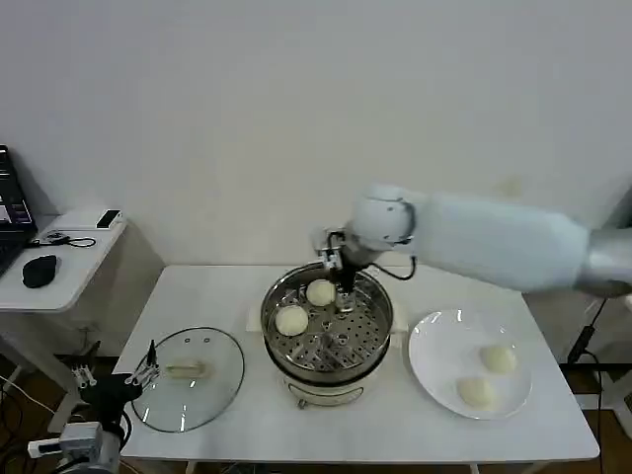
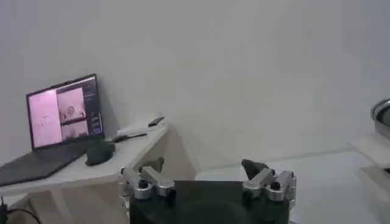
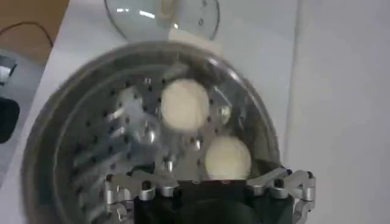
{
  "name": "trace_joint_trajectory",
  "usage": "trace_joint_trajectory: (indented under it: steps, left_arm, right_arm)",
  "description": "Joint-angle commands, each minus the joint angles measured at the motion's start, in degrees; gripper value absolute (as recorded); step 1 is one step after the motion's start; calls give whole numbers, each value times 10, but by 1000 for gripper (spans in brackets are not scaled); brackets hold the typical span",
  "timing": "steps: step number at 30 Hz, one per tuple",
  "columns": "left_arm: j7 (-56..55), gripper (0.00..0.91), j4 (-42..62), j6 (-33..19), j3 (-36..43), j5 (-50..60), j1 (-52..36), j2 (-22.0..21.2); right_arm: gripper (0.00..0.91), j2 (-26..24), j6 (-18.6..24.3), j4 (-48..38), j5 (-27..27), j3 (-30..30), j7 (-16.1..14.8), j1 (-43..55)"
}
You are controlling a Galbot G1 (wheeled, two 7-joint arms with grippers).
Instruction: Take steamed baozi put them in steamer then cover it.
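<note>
**Two buns in the steamer, two on the plate**

Reaching over the steamer (image 1: 327, 326), the right gripper (image 1: 344, 292) hung at the far side of the basket, its jaws spread wide and holding nothing. In the right wrist view the gripper (image 3: 207, 189) sat just above one bun (image 3: 227, 157), which lay on the perforated floor between and slightly ahead of the two open fingers, not clasped by them. A second bun (image 3: 184, 104) rested farther across the basket, apart from the first.

From the head view the same pair showed as one bun (image 1: 320, 291) near the gripper and another (image 1: 291, 320) toward the steamer's left side. The plate (image 1: 434, 346) to the steamer's right carried two more buns (image 1: 497, 358) (image 1: 477, 393), near each other. The cover (image 1: 188, 379) lay flat on the worktop (image 1: 207, 296) left of the steamer, handle up.

The left gripper (image 1: 146, 373) waited high above the worktop's left front corner, its jaws (image 2: 207, 182) standing wide and empty.

A white wall stood behind. A small side table (image 1: 69, 267) to the left held a laptop (image 2: 64, 115) with a lit screen and a dark mouse (image 1: 39, 270).
</note>
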Motion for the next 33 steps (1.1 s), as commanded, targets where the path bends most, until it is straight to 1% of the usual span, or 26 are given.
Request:
trace_joint_trajectory:
  steps: [1, 3, 4, 7, 9, 10, 11, 12, 15, 17, 18, 19, 20, 25, 28, 33]
  left_arm:
    - [0, 907, -3, 1, 3, 1, 1, 5]
    - [0, 907, -2, 0, 2, 0, 2, 8]
    - [1, 907, -2, 0, 1, -1, 4, 10]
    - [-1, 907, 8, -1, 2, -3, 7, 18]
    - [-1, 907, 13, -3, 3, -5, 8, 21]
    - [0, 907, 17, -6, 6, -8, 9, 25]
    - [-1, 907, 18, -11, 7, -10, 9, 26]
    - [-3, 907, 24, -17, 10, -9, 7, 26]
    - [-2, 907, 25, -16, 17, -5, 7, 25]
    - [-1, 907, 24, -16, 19, -3, 8, 25]
    - [-2, 907, 25, -16, 19, -3, 8, 25]
    - [-1, 907, 26, -16, 19, -3, 7, 25]
    - [0, 907, 27, -16, 19, -1, 7, 26]
    - [0, 907, 28, -16, 22, 3, 9, 25]
    - [0, 907, 31, -16, 25, 6, 8, 25]
    - [1, 907, 32, -14, 27, 10, 5, 25]
  right_arm:
    - [907, -231, 90, 102, -157, 4, -76, 41]
    - [907, -272, 112, 110, -180, 6, -91, 26]
    - [907, -289, 118, 115, -198, 6, -92, 18]
    - [907, -325, 133, 130, -219, 13, -94, -16]
    - [907, -358, 141, 140, -240, 39, -93, -63]
    - [907, -382, 154, 143, -257, 70, -93, -113]
    - [907, -389, 157, 143, -261, 82, -91, -134]
    - [907, -405, 158, 144, -268, 124, -88, -179]
    - [907, -433, 165, 146, -288, 168, -81, -245]
    - [907, -453, 168, 147, -297, 279, -80, -388]
    - [907, -455, 168, 147, -297, 285, -78, -402]
    - [907, -458, 168, 146, -296, 334, -77, -429]
    - [907, -461, 169, 143, -301, 358, -76, -479]
    - [907, -454, 171, 133, -313, 366, -77, -516]
    - [907, -440, 175, 119, -313, 366, -79, -526]
    - [907, -400, 179, 78, -315, 366, -79, -539]
